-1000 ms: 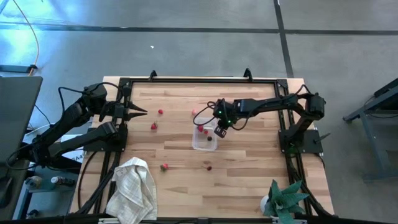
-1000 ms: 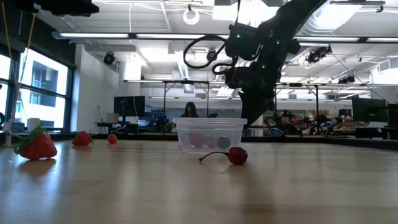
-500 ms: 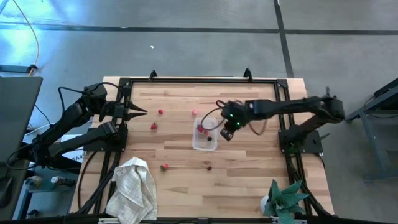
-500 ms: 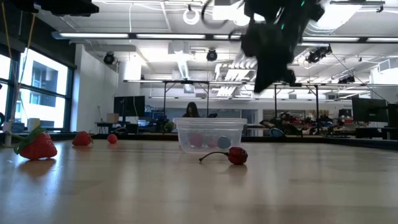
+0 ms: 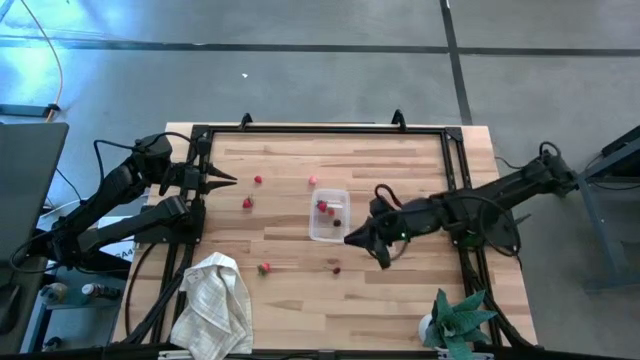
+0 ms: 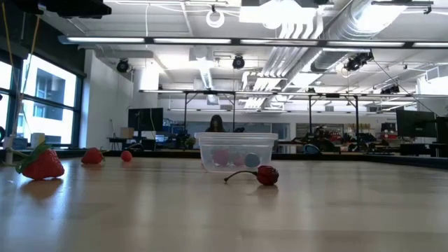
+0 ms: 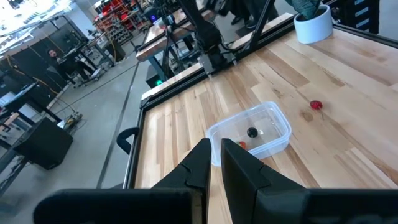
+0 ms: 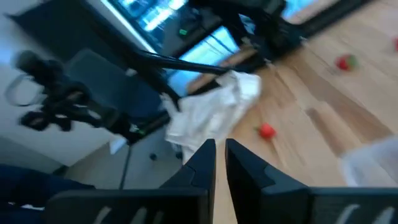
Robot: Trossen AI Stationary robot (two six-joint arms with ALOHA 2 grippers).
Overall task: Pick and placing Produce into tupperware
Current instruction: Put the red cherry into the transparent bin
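Now that my right gripper [image 5: 352, 238] has swung away from above the tupperware [image 5: 330, 215] and risen high beside its near corner, the container stands uncovered in the middle of the table [image 5: 400, 290], with at least two pieces of produce showing inside it from above, a red one [image 5: 323, 207] and a dark one [image 5: 337, 222]. A second ago this arm hung directly over the box; it has since left the table-level view entirely. In my right wrist view the two dark fingers [image 8: 200, 163] sit nearly together with nothing between them, so I judge the last piece delivered and the jaws empty. The cherry [image 5: 336, 267] lies loose on the wood well below my fingertips and looks like the next pick. More red pieces wait farther left, one [image 5: 264, 267] near the white cloth [image 5: 215, 300]. My left gripper [image 5: 228, 179] rests clenched and empty at the table's left edge.
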